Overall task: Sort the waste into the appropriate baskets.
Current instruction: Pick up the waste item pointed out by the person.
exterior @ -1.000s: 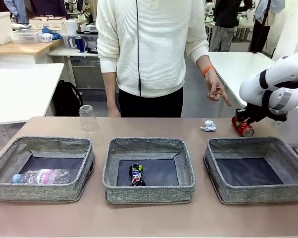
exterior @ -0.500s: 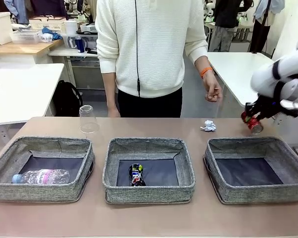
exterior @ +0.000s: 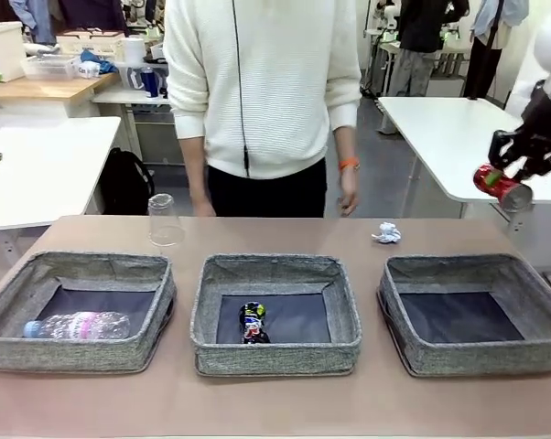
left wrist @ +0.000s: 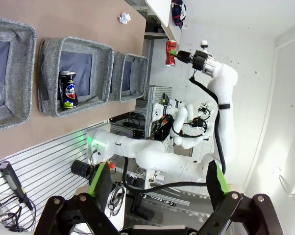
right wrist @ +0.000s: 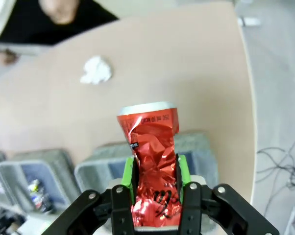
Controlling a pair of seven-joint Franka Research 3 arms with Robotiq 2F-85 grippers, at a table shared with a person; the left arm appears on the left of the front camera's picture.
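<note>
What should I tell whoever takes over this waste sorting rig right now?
Grippers: the right gripper is shut on the red can, in the air near the far right corner of the table. The left gripper is open, holding nothing.
Done: the bottle lies in the left basket; the dark can is in the middle basket.
Left: drop the red can, probably with the other can. The cup stands behind the left basket, and the paper ball lies behind the left end of the right basket.
</note>
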